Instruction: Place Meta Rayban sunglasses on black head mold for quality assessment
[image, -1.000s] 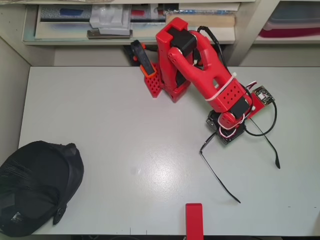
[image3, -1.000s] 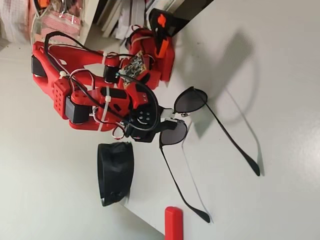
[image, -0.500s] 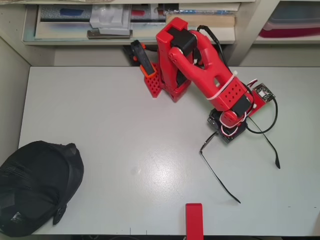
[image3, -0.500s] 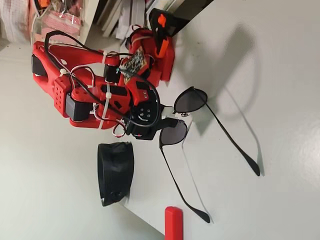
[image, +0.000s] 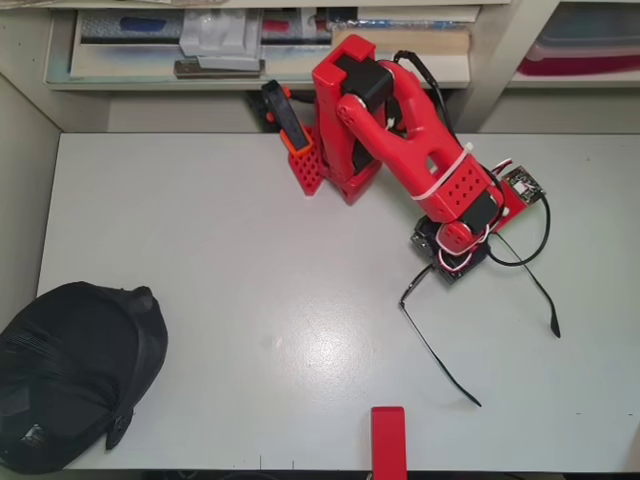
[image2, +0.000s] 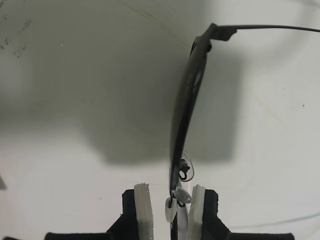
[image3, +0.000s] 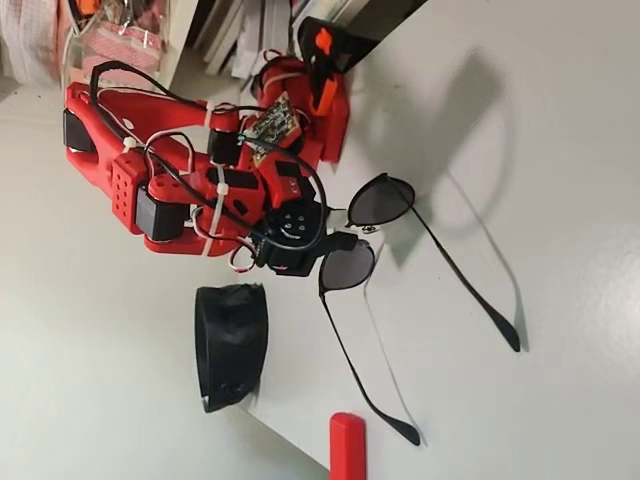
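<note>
between the tool's (image2: 170, 210) two white pads (image2: 143, 210): bridge of the glasses (image2: 182, 120), seen edge-on in the wrist view; pads close on either side of the nose piece, whether they already pinch it cannot be told.

under and ahead of the tool: glasses (image3: 370, 235) standing on the table (image: 220, 260), lenses next to the tool, both temple arms open and stretched away from it across the table (image: 440, 355).

behind the tool: red arm (image: 400, 140) bent down from its base, wrist low over the frame.

far from the tool, at the table's opposite corner in the overhead view: head mold (image: 70, 375), black dome, well apart from the glasses, nothing on it.

near the table edge, past the temple tips: red block (image: 388, 440), not involved.

step in hand, as judged: the grasp at the bridge; carry and placing not yet begun.

next move calls for: a firm, centred pinch on the thin bridge, a level lift so the long arms clear the table, then a wide swing to the mold with arms leading. a loose grip risks the frame twisting or slipping.
</note>
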